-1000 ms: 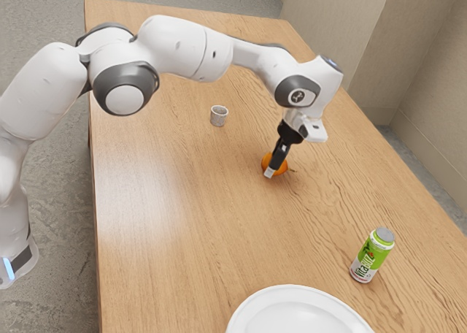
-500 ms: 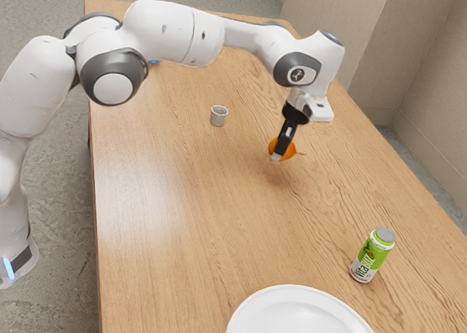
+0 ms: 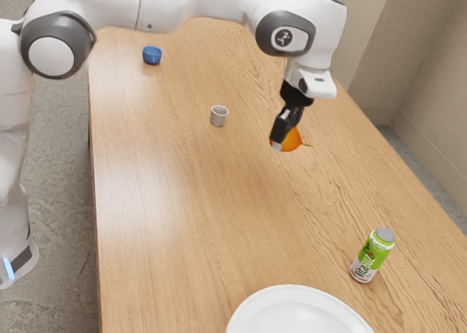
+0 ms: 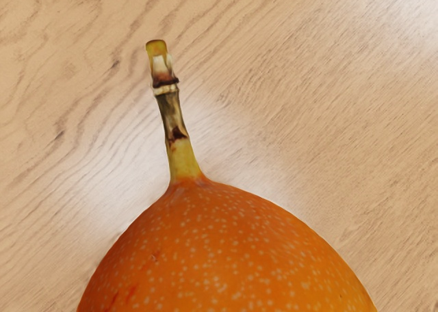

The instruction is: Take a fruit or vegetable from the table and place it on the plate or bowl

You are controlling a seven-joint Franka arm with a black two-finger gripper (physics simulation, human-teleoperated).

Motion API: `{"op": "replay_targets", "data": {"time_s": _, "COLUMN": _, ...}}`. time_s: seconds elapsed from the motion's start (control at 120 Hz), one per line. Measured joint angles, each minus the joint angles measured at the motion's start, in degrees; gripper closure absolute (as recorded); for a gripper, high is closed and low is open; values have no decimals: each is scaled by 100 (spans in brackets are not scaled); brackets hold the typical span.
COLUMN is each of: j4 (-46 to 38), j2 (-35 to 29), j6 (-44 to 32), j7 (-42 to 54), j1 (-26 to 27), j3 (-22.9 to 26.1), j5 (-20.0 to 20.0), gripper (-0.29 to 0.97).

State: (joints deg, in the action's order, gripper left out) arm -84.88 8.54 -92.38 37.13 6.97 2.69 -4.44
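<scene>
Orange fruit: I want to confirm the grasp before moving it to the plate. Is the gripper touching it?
Touching. The exterior view shows the gripper clamped against the orange fruit; the wrist view has the fruit right under the hand.

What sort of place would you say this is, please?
Probably a plain indoor room, rendered in simulation: a long light wooden table stands on grey speckled floor beside bare beige walls, with a round white plate at its near edge.
</scene>
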Motion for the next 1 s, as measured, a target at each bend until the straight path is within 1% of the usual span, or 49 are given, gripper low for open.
{"op": "replay_targets", "data": {"time_s": 0.133, "j4": 18, "j2": -16, "j6": -74, "j7": -79, "j1": 21, "j3": 959, "j5": 143, "gripper": 40}}
{"op": "replay_targets", "data": {"time_s": 0.275, "j4": 22, "j2": 8, "j6": -209, "j7": -204, "j1": 18, "j3": 1822, "j5": 202, "gripper": 40}}
{"op": "replay_targets", "data": {"time_s": 0.375, "j4": 165, "j2": 113, "j6": -287, "j7": -326, "j1": 184, "j3": 2272, "j5": 337, "gripper": 40}}
{"op": "replay_targets", "data": {"time_s": 0.467, "j4": 460, "j2": 321, "j6": -330, "j7": -447, "j1": 546, "j3": 2389, "j5": 461, "gripper": 41}}
{"op": "replay_targets", "data": {"time_s": 0.517, "j4": 762, "j2": 500, "j6": -334, "j7": -513, "j1": 804, "j3": 2313, "j5": 555, "gripper": 40}}
{"op": "replay_targets", "data": {"time_s": 0.533, "j4": 913, "j2": 593, "j6": -331, "j7": -533, "j1": 1027, "j3": 2116, "j5": 576, "gripper": 40}}
{"op": "replay_targets", "data": {"time_s": 0.592, "j4": 1518, "j2": 970, "j6": -269, "j7": -598, "j1": 1895, "j3": 1204, "j5": 595, "gripper": 40}}
{"op": "replay_targets", "data": {"time_s": 0.675, "j4": 2092, "j2": 1344, "j6": -170, "j7": -677, "j1": 2742, "j3": 256, "j5": 538, "gripper": 40}}
{"op": "replay_targets", "data": {"time_s": 0.708, "j4": 2257, "j2": 1481, "j6": -138, "j7": -704, "j1": 2968, "j3": 19, "j5": 495, "gripper": 40}}
{"op": "replay_targets", "data": {"time_s": 0.8, "j4": 2843, "j2": 1992, "j6": -9, "j7": -768, "j1": 3166, "j3": -81, "j5": 405, "gripper": 40}}
{"op": "replay_targets", "data": {"time_s": 1.0, "j4": 3159, "j2": 2528, "j6": 113, "j7": -878, "j1": 3199, "j3": -47, "j5": 339, "gripper": 40}}
